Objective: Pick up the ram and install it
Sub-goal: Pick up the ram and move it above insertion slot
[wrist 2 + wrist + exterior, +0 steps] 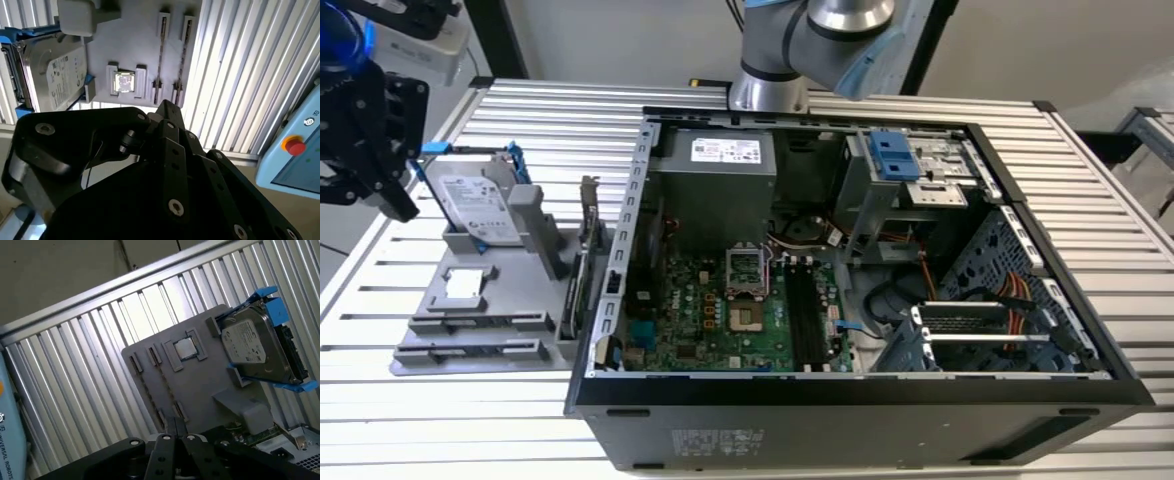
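The black gripper (pixel 175 429) hangs above the flat gray parts tray (pixel 200 390); it looks closed, holding nothing. A ram (pixel 160 60), a thin dark board stick, stands on edge in each of the tray's 2 narrow slots, near the square silver chip (pixel 124 82). For a good pick, I think you should open the jaws wide, align them w/ one stick's long side, approx. at its middle, and descend straight.
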